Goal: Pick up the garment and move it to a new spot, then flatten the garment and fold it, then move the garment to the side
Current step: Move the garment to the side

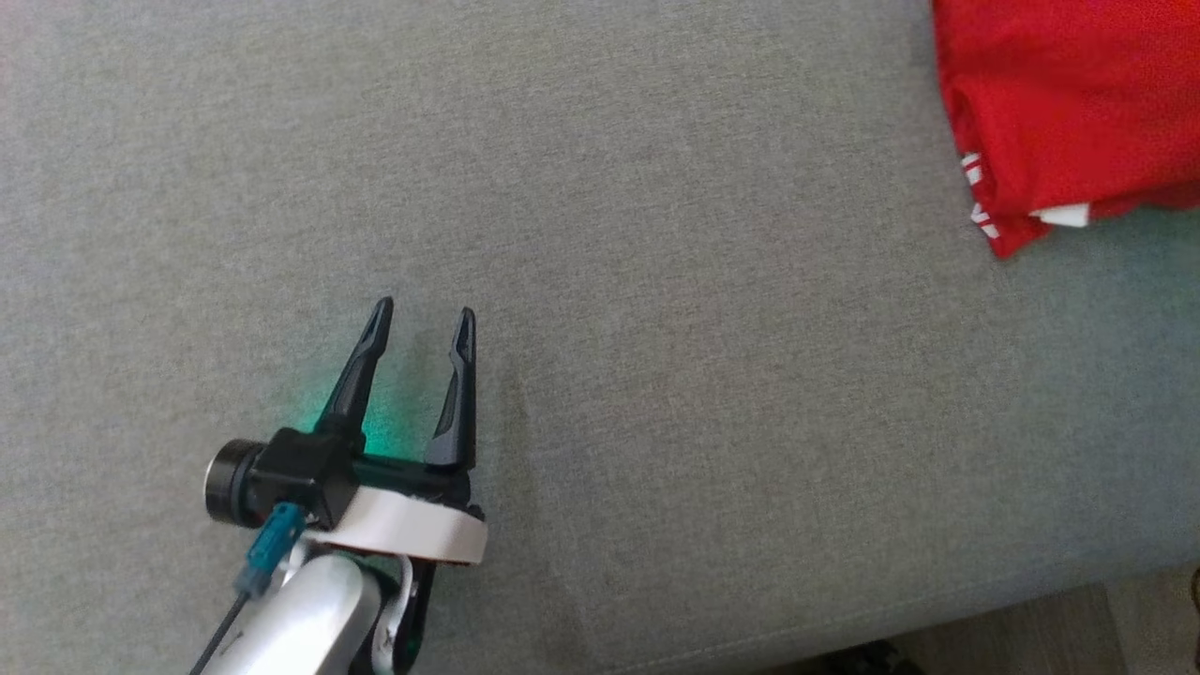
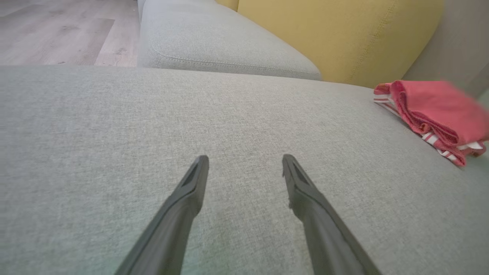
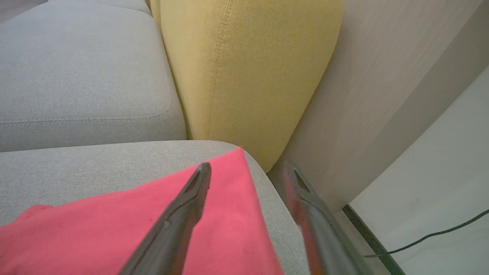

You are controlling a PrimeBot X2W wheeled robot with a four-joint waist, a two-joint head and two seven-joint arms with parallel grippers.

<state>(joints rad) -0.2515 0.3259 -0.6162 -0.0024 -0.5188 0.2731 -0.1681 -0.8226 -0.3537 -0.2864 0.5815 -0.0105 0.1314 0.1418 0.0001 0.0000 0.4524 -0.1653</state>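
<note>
Head view: left tool (image 1: 424, 307) wide open, empty, above cushion (image 1: 675, 281).

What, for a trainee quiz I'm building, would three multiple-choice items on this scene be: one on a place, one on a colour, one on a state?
1. Where in the head view does the red garment lie on the grey seat?
A. upper right
B. lower left
C. centre

2. What colour is the back cushion?
A. blue
B. yellow
C. green

3. How is the left gripper?
A. shut on cloth
B. shut, empty
C. open, empty

Key:
1 A: it lies folded at that picture's upper right corner.
2 B: the right wrist view shows yellow fabric.
3 C: its fingers stand apart over bare seat.
</note>
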